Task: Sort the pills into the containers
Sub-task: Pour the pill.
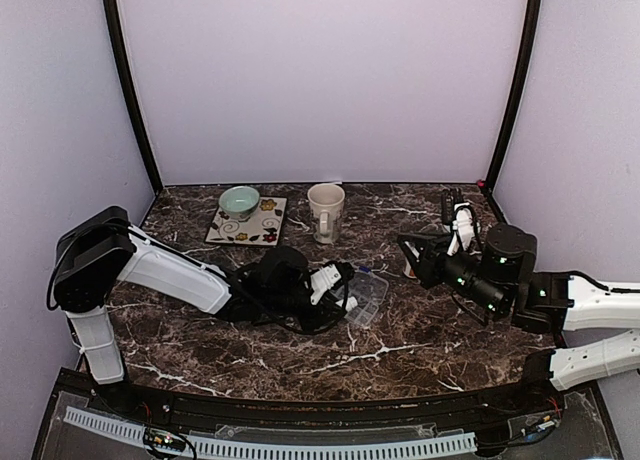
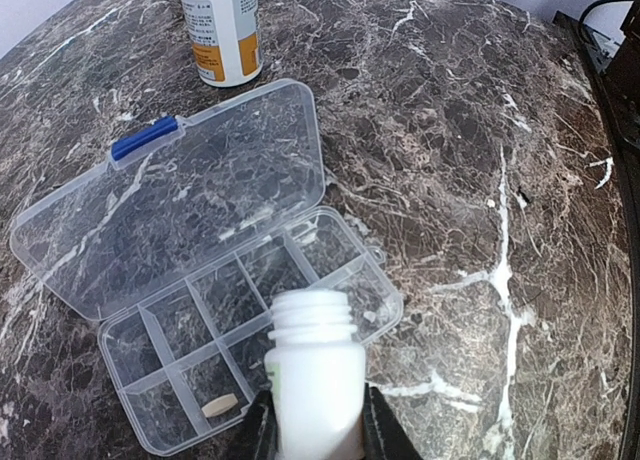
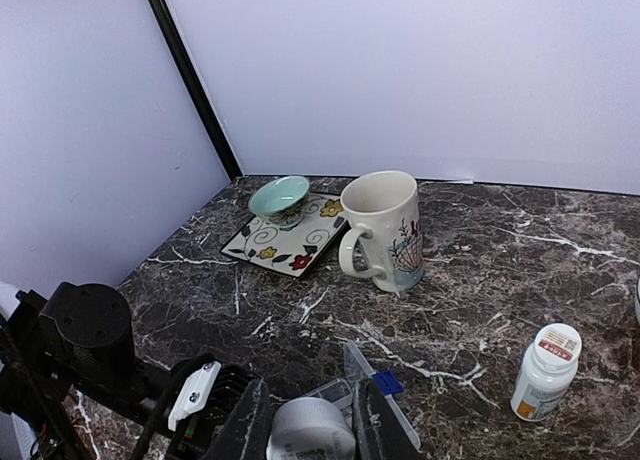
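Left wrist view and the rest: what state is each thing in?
Organizer tray: lid open, one pill inside.
White bottle: uncapped, held in left gripper.
White cap: held in right gripper.
Labelled bottle: capped, upright.
Mug: upright.
Bowl: upright on plate.

The pill-organizer tray is clear glossy plastic, the table polished marble, the open bottle white plastic.
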Robot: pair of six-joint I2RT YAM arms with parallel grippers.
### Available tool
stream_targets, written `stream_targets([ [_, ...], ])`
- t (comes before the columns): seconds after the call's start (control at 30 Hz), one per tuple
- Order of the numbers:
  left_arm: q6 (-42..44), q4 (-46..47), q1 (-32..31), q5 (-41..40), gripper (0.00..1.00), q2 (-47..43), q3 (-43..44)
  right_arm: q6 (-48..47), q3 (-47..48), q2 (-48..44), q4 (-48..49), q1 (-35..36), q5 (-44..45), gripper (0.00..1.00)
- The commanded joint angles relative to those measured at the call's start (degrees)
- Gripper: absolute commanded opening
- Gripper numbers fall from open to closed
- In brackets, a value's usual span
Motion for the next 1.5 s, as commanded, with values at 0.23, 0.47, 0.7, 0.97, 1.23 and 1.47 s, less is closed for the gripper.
stream_targets([
  [0.23,-0.52,-3.77,-0.17,-0.67,0.00,0.65,2.83,0.75,-0.83,-0.55,2.08,-0.59,-0.21,0.00],
  [0.47,-0.17,-5.35,-0.21,-1.04,0.00,1.01,3.74,0.92,-0.91,-0.62,1.89,-0.61,-0.30,0.00],
  [0.7,0.06,-7.06,-0.17,-1.21,0.00,1.10,4.54,1.11,-0.89,-0.69,1.87,-0.70,-0.31,0.00],
  [0.97,0.61,-10.01,-0.20,-1.23,0.00,1.72,5.90,1.36,-1.30,-1.05,1.88,-0.78,-0.29,0.00],
  [1.23,0.79,-11.60,-0.25,-1.24,0.00,1.89,6.84,1.45,-1.50,-1.26,1.91,-0.78,-0.23,0.00],
  [1.47,0.98,-12.89,-0.25,-1.15,0.00,1.98,7.58,1.54,-1.59,-1.52,1.82,-0.87,-0.23,0.00],
])
